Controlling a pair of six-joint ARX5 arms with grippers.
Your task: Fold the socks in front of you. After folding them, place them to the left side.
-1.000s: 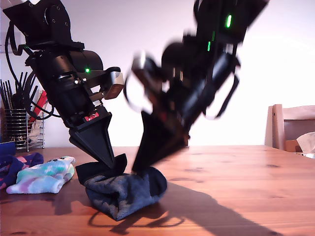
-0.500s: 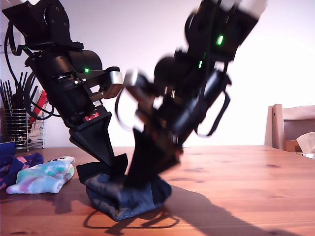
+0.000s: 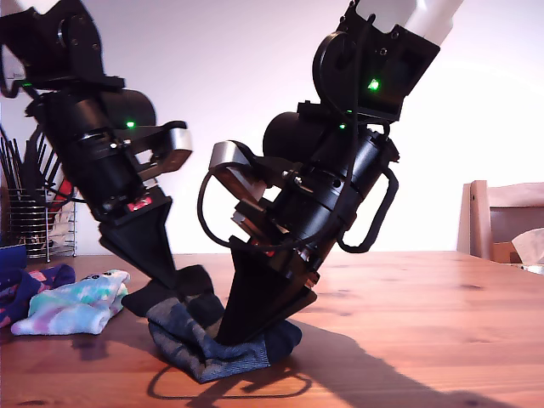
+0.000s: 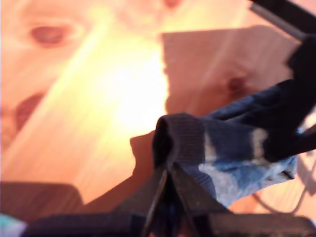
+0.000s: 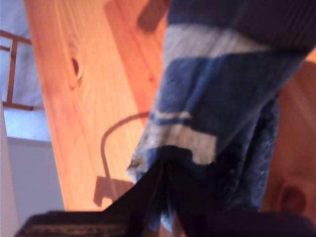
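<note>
A dark blue sock (image 3: 200,344) with pale stripes lies bunched on the wooden table (image 3: 408,314) in the exterior view, between both arms. My first gripper (image 3: 176,285) is the one nearer the exterior view's left. It is shut on the sock's dark ribbed cuff (image 4: 180,136), as the first wrist view shows at the fingertips of that gripper (image 4: 168,173). My second gripper (image 3: 229,336) presses down at the sock's middle, shut on striped blue fabric (image 5: 212,98) that hangs past this gripper's tips (image 5: 165,160). A pastel tie-dye sock (image 3: 76,308) and a navy-purple sock (image 3: 30,285) lie at the exterior view's left.
A wire rack of utensils (image 3: 34,225) stands at the back on the exterior view's left. A wooden chair (image 3: 501,217) and a white tissue (image 3: 531,246) show at that view's right edge. Bare tabletop stretches from the second arm toward the exterior view's right.
Both arms have shifted toward the exterior view's left. The second gripper has come lower and further over the sock, bunching it more; the first gripper drew the cuff leftward.
</note>
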